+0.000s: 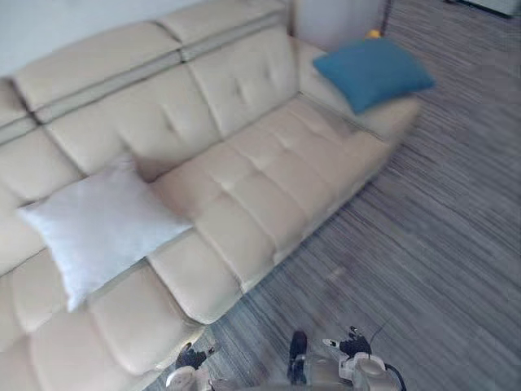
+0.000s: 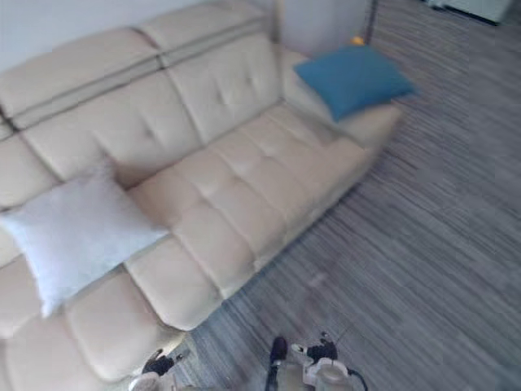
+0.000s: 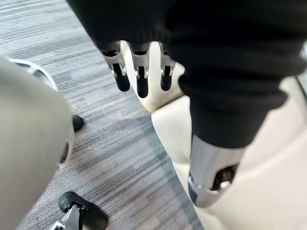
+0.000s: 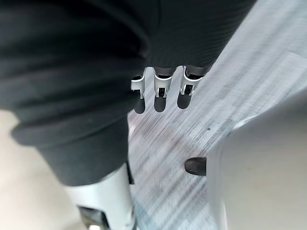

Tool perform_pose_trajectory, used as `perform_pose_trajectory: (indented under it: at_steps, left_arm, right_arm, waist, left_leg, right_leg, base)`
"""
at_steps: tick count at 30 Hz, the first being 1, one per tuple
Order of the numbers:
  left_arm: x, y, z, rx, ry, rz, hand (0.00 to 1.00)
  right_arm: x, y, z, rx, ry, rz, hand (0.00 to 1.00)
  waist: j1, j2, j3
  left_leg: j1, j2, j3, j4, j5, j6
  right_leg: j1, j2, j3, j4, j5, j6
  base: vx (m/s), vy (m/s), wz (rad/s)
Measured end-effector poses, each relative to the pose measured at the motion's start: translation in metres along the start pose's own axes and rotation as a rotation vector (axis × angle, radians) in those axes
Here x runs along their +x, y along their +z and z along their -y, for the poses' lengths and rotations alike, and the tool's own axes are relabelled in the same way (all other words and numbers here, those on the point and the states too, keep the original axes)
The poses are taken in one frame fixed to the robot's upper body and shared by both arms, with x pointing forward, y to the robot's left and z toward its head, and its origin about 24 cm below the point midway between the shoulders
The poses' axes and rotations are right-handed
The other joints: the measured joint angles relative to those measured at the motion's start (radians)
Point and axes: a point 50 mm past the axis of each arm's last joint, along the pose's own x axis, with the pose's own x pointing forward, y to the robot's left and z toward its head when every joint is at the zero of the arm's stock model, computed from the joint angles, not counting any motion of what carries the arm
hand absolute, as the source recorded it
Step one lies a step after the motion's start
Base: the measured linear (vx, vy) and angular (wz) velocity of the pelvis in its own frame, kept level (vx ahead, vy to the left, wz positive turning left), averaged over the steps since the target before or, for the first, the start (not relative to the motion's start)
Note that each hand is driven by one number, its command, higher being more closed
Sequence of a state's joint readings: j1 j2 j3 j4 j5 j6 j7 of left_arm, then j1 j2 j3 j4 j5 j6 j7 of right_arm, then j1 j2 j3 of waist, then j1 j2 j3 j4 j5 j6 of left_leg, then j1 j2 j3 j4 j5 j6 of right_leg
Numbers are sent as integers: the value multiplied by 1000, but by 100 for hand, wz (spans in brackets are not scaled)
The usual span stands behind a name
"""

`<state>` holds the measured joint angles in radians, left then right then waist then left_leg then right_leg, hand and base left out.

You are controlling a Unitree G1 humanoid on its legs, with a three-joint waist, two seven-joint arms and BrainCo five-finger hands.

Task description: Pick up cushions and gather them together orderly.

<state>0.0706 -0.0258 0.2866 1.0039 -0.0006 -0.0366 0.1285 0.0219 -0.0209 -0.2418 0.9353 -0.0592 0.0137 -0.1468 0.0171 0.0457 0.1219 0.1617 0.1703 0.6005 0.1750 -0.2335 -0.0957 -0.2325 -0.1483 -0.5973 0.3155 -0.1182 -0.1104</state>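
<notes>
A white cushion (image 1: 102, 224) leans against the backrest at the left part of a cream leather sofa (image 1: 269, 175). At the sofa's far right, a blue cushion (image 1: 373, 72) lies on the armrest. My left hand (image 3: 139, 81) hangs low beside the sofa's front edge (image 3: 168, 124), fingers straight and holding nothing. My right hand (image 4: 163, 93) hangs over the floor with its fingers also straight and empty. Both hands are far from either cushion.
Grey striped carpet (image 1: 431, 244) covers the floor in front of and to the right of the sofa. A small yellow thing (image 1: 373, 34) peeks out behind the blue cushion. A pale wall stands behind the sofa.
</notes>
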Motion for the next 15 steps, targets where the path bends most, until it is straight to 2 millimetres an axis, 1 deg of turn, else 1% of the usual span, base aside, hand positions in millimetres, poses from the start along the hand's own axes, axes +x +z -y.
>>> perform_pose_trajectory:
  at_steps: [1, 2, 3, 4, 5, 6, 7, 8, 9, 10, 11, 12, 13, 14, 15]
  left_arm:
    - [0, -1, -1, 1, 1, -4, 0]
    - [1, -1, -4, 10, 6, -8, 0]
    - [1, -2, -2, 17, -1, -10, 0]
    - [0, -2, -2, 21, -4, -12, 0]
    - [1, -2, -2, 31, -7, -12, 0]
    - [1, 1, -3, 12, -1, -1, 0]
    - [1, 2, -4, 2, 4, 2, 0]
    - [1, 3, -5, -12, 7, 7, 0]
    - [2, 7, -4, -13, 3, 25, 0]
    - [2, 9, -3, -13, -1, 33, 0]
    - [2, 13, -2, -11, -5, 49, 0]
    - [2, 14, -1, -13, -7, 56, 0]
    - [1, 17, 4, -26, -17, 69, 0]
    - [0, 17, 6, -30, -21, 72, 0]
    - [1, 19, 3, -23, -15, 83, 0]
  right_arm:
    - [0, 1, 0, 1, -1, 2, 0]
    - [1, 3, 3, 16, -11, 10, 0]
    - [2, 0, 6, 19, -22, -4, 0]
    - [2, -1, 8, 17, -25, -7, 0]
    - [1, -7, 10, 19, -31, -31, 0]
    - [1, -7, 12, 30, -37, -30, 0]
    - [1, -6, 12, 30, -40, -27, 0]
    - [1, -4, 10, 32, -41, -22, 0]
    - [1, -5, 8, 36, -36, -26, 0]
    - [1, -5, 7, 38, -34, -27, 0]
    - [1, -4, 5, 41, -30, -25, 0]
    - [0, -4, 5, 42, -32, -24, 0]
    - [0, -5, 4, 43, -35, -26, 0]
    - [0, -4, 3, 42, -34, -25, 0]
    - [-1, -4, -9, 38, -6, -28, 0]
  waist:
    - [0, -3, -3]
    - [-6, 8, 4]
    - [-9, 8, 5]
    - [-8, 8, 6]
    - [-10, 11, 12]
    - [-8, 22, 30]
    - [-5, 20, 39]
    - [3, 25, 42]
    - [16, 18, 45]
    - [20, 13, 49]
    - [27, 3, 54]
    - [31, 1, 55]
    - [45, 2, 54]
    - [47, 3, 54]
    - [67, -7, 27]
  left_leg:
    - [9, -1, 2, -3, 0, 0]
    - [23, 10, 8, 3, 0, 0]
    - [13, 35, 6, 65, 0, 0]
    - [3, 50, 2, 110, 0, 0]
    - [-60, 115, -42, 308, 5, 8]
    - [-127, 183, -102, 525, 31, 68]
    - [-154, 198, -135, 608, 14, 91]
    - [-223, 183, -232, 720, -32, 61]
    - [-274, 138, -297, 730, -65, 40]
    - [-295, 114, -319, 713, -72, 39]
    - [-339, 67, -362, 647, -83, 42]
    - [-355, 50, -379, 617, -86, 42]
    - [-400, 1, -456, 516, -89, 32]
    - [-414, -15, -484, 480, -87, 29]
    - [-405, -58, -557, 246, 44, 33]
  right_leg:
    - [7, 4, 5, 4, -4, 12]
    - [3, 34, 48, 10, -19, 26]
    - [3, 53, 74, 9, -36, 32]
    - [6, 62, 85, 7, -40, 29]
    - [32, 93, 111, -11, -47, 24]
    - [75, 132, 145, -31, -50, 7]
    - [87, 147, 165, -32, -56, -4]
    - [106, 173, 217, -28, -76, -30]
    - [126, 186, 266, -29, -81, -32]
    - [137, 187, 288, -29, -79, -27]
    - [157, 189, 337, -32, -82, -14]
    - [166, 193, 359, -37, -82, -11]
    - [175, 206, 426, -50, -88, 11]
    - [179, 212, 451, -55, -89, 15]
    - [202, 242, 643, -88, -107, 69]
  base:
    - [138, -140, -84]
    - [200, -233, -78]
    - [168, -195, -75]
    - [182, -224, -67]
    - [199, -232, -67]
    - [236, -252, -79]
    - [227, -166, -111]
    - [202, -43, -137]
    - [220, -29, -141]
    - [244, -20, -135]
    - [152, -11, -96]
    - [243, 26, -141]
    - [189, 58, -115]
    - [771, 376, -307]
    - [799, 436, -276]
